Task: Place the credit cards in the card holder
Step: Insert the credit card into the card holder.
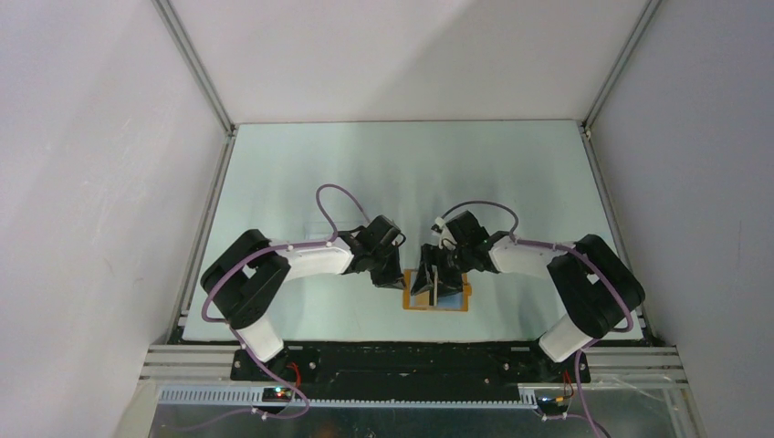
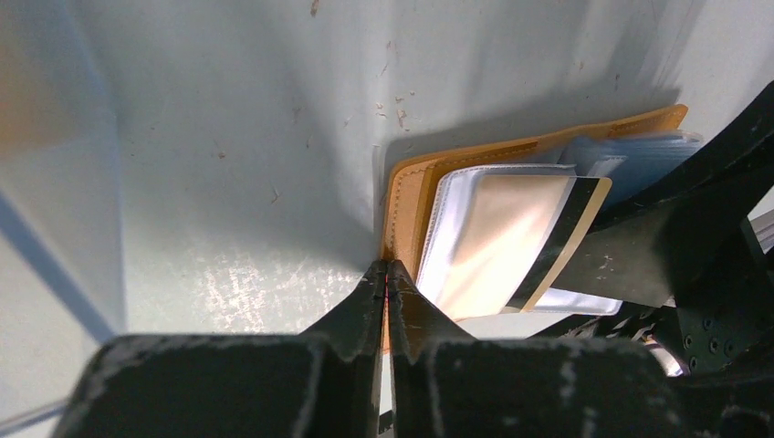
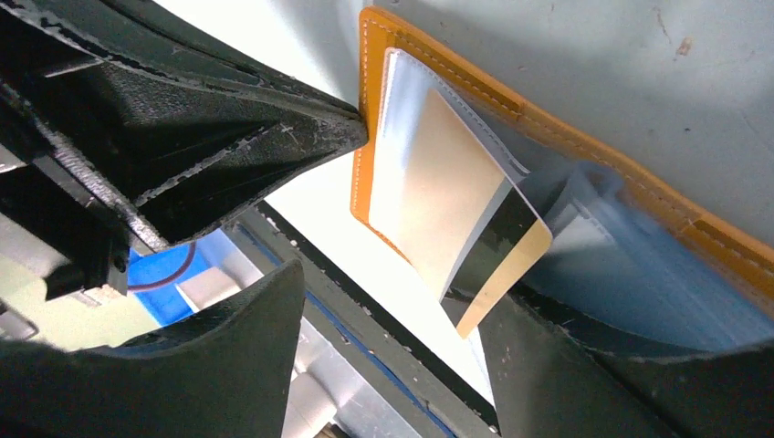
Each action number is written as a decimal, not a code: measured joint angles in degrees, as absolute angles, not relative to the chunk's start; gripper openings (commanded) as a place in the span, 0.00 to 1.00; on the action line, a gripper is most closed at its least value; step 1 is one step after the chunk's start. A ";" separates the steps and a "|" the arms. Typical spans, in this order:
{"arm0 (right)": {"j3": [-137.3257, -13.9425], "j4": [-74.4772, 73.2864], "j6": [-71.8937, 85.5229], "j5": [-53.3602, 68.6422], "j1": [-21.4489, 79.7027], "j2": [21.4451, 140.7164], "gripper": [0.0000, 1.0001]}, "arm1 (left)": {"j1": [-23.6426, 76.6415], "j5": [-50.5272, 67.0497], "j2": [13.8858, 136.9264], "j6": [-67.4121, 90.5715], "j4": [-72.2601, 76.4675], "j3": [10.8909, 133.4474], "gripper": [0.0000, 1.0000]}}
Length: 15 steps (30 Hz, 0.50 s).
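Note:
The card holder (image 1: 454, 301) lies open near the table's front edge, orange with clear and bluish sleeves (image 3: 630, 274). My left gripper (image 2: 388, 270) is shut on its orange left edge (image 2: 402, 201), with a sliver of orange showing between the fingers. One credit card (image 2: 511, 237), tan with a black stripe, sits partly inside a clear sleeve, its striped end (image 3: 502, 260) sticking out. My right gripper (image 3: 392, 356) is open with its fingers wide apart around that protruding end, but not gripping it. From above, both grippers (image 1: 394, 276) (image 1: 436, 281) meet over the holder.
The table's front edge and the black rail (image 1: 411, 351) run right beside the card holder. Grey enclosure walls (image 1: 109, 182) stand left, right and behind. The pale tabletop (image 1: 402, 173) stretches back beyond the arms.

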State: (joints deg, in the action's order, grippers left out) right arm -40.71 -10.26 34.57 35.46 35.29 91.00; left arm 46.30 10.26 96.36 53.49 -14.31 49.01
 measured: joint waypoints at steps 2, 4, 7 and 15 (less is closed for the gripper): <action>-42.17 -12.73 34.20 33.67 36.21 91.00 0.76 | 46.30 10.26 96.36 53.49 -14.31 49.01 0.07; -43.27 -14.39 33.78 32.29 37.04 91.07 0.76 | 46.30 10.28 96.36 53.49 -14.31 49.01 0.07; -44.42 -15.59 33.36 31.57 38.04 91.66 0.77 | 46.30 10.35 96.36 53.49 -14.31 49.04 0.07; -45.80 -14.06 33.36 35.31 38.76 94.08 0.82 | 46.28 10.66 96.31 53.49 -14.46 49.01 0.06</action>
State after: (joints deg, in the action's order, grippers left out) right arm -45.80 -14.06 33.36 35.31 38.76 94.08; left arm 46.28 10.66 96.31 53.49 -14.46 49.01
